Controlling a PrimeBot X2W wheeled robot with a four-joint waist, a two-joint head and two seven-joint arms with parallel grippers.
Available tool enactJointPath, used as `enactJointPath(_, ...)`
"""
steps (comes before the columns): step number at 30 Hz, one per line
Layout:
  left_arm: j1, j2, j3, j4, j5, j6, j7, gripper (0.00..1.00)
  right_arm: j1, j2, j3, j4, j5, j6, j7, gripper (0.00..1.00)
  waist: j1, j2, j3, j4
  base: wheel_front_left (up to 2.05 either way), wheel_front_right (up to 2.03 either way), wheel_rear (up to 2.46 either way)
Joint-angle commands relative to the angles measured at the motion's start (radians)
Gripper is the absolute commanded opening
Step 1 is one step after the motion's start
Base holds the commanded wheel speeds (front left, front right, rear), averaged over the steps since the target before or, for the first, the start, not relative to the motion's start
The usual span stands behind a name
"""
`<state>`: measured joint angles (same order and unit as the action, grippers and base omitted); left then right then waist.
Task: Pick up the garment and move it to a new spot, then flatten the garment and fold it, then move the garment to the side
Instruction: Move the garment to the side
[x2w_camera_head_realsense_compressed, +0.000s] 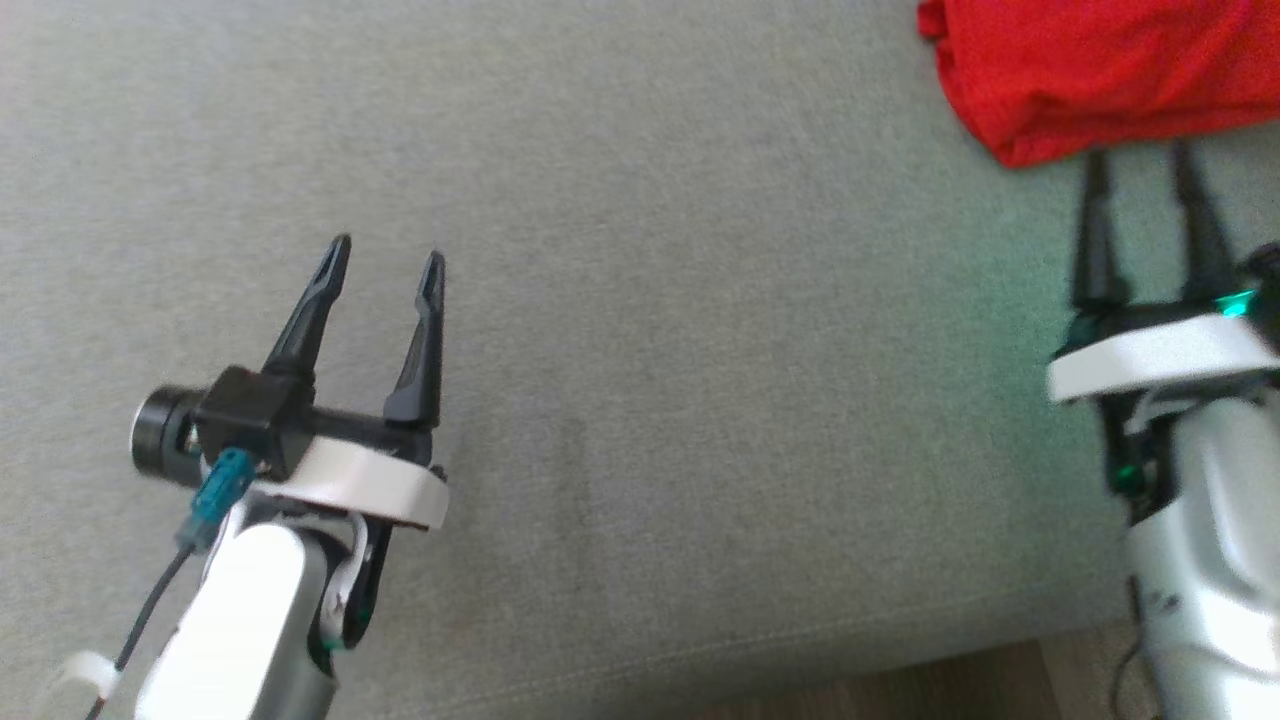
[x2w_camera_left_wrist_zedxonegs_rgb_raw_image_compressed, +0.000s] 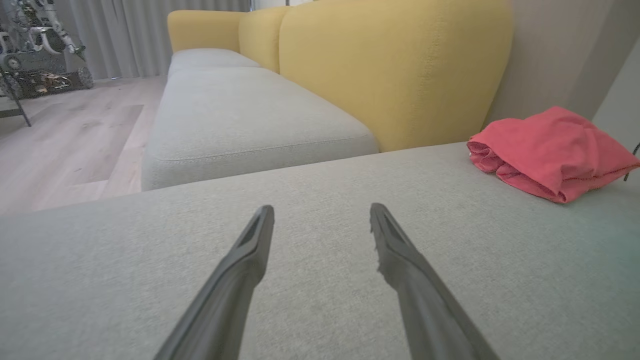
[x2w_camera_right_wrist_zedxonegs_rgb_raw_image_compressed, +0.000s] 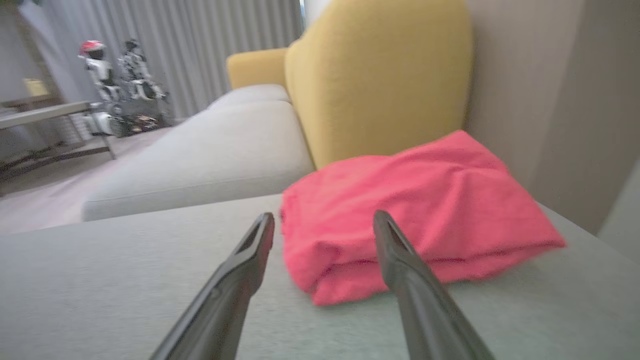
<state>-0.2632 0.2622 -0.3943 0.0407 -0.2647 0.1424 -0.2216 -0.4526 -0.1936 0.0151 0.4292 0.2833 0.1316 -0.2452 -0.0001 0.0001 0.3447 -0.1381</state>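
RED GARMENT ON THE SOFA: The garment, folded into a thick bundle, lies at the far right of the grey seat, close to the yellow backrest. My right gripper points at its near edge, fingers spread and grasping nothing; whether the tips touch the cloth I cannot tell. My left gripper hovers well apart to the left above the seat, fingers likewise spread and empty. Wooden floor shows past the seat's near edge.
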Motion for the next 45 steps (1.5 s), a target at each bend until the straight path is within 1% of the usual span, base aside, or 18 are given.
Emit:
enactJointPath(1,0.004,0.008,0.050,-0.017,-0.009,0.009,-0.011,1.00,0.030,0.026,0.031,-0.085,-0.028,-0.001,0.016,1.00,0.0001,-0.0001,-0.046,0.039,0.00,0.00,0.00)
enactJointPath(5,0.036,0.000,0.061,0.001,-0.023,0.020,-0.022,1.00,0.091,0.071,0.051,-0.186,-0.063,-0.001,0.053,1.00,0.0001,-0.0001,-0.085,0.072,0.00,0.00,0.00)
enactJointPath(6,0.036,0.000,0.061,0.001,-0.023,0.020,-0.022,1.00,0.091,0.071,0.051,-0.186,-0.063,-0.001,0.053,1.00,0.0001,-0.0001,-0.085,0.072,0.00,0.00,0.00)
enactJointPath(11,0.074,-0.004,0.076,0.019,-0.031,0.031,-0.032,1.00,0.153,0.097,0.084,-0.265,-0.097,-0.001,0.106,1.00,0.0001,-0.0001,-0.132,0.115,0.00,0.00,0.00)
enactJointPath(18,0.123,0.003,0.087,0.029,-0.036,0.035,-0.036,1.00,0.220,0.114,0.081,-0.299,-0.115,-0.001,0.127,1.00,0.0001,-0.0001,-0.186,0.129,0.00,0.00,0.00)
enactJointPath(30,0.224,0.017,0.080,0.026,-0.036,0.041,-0.039,1.00,0.353,0.126,0.075,-0.341,-0.153,-0.001,0.171,1.00,0.0001,-0.0001,-0.300,0.126,0.00,0.00,0.00)
enactJointPath(38,0.268,0.031,0.077,0.021,-0.027,0.061,-0.037,1.00,0.410,0.133,0.072,-0.369,-0.155,-0.001,0.192,1.00,0.0001,-0.0001,-0.344,0.122,0.00,0.00,0.00)
enactJointPath(45,0.290,0.040,0.078,0.006,-0.032,0.072,-0.026,1.00,0.439,0.137,0.077,-0.391,-0.162,-0.001,0.209,1.00,0.0001,-0.0001,-0.361,0.119,0.00,0.00,0.00)
